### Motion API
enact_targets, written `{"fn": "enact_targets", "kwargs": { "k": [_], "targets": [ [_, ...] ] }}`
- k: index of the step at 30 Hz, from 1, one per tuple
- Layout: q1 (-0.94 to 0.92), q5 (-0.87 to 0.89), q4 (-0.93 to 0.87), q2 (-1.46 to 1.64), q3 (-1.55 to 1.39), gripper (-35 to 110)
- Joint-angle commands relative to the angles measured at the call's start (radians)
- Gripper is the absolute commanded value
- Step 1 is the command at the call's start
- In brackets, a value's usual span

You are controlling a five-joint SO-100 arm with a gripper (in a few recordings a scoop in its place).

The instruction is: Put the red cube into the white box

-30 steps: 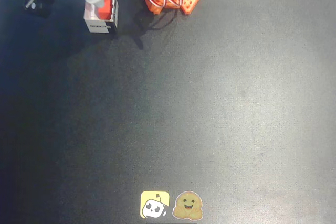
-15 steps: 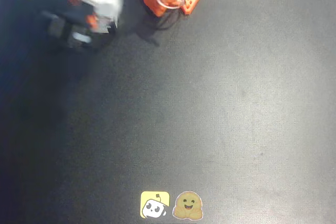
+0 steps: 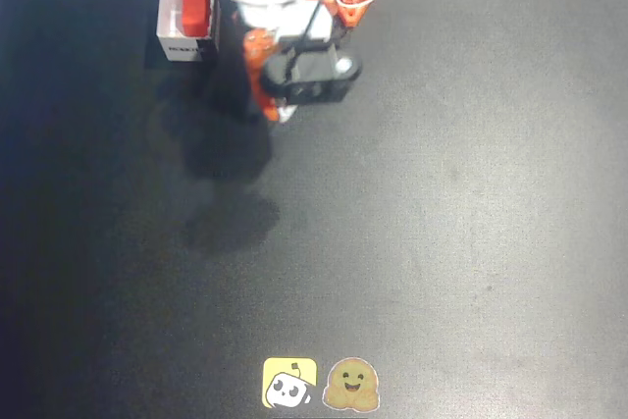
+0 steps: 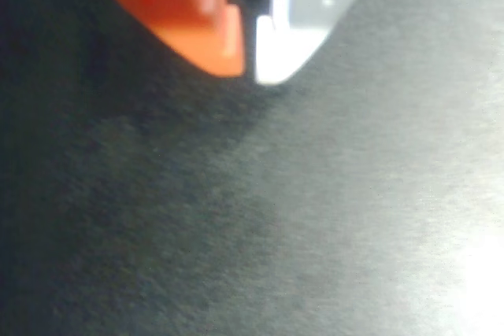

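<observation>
- One red cube (image 3: 195,13), inside the box.
- One white box (image 3: 168,17).
- Two cartoon stickers (image 3: 321,384) at the worktop's (image 3: 442,223) near edge.
- One end effector (image 3: 275,110).

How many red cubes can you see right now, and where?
1. The red cube sits inside the white box at the upper left of the overhead view, against the box's right wall. The arm could hide another beneath it.
</observation>
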State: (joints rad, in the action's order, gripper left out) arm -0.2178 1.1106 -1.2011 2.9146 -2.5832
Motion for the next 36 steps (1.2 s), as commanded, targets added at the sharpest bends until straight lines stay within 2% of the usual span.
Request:
{"fn": "enact_targets", "kwargs": {
  "k": [1, 4, 6, 9, 10, 12, 21, 36],
  "targets": [
    [0.052, 0.015, -0.014, 0.241, -0.114, 0],
    [0.086, 0.048, 0.005, 0.281, -0.17, 0],
    [0.129, 0.161, 0.037, 0.281, -0.199, 0],
    [0.192, 0.344, 0.178, 0.282, -0.311, 0],
    [0.198, 0.37, 0.236, 0.282, -0.36, 0],
    [0.19, 0.382, 0.242, 0.262, -0.371, 0],
    [0.17, 0.385, -0.135, 0.282, -0.371, 0],
    [0.172, 0.382, -0.135, 0.282, -0.371, 0]
  ]
}}
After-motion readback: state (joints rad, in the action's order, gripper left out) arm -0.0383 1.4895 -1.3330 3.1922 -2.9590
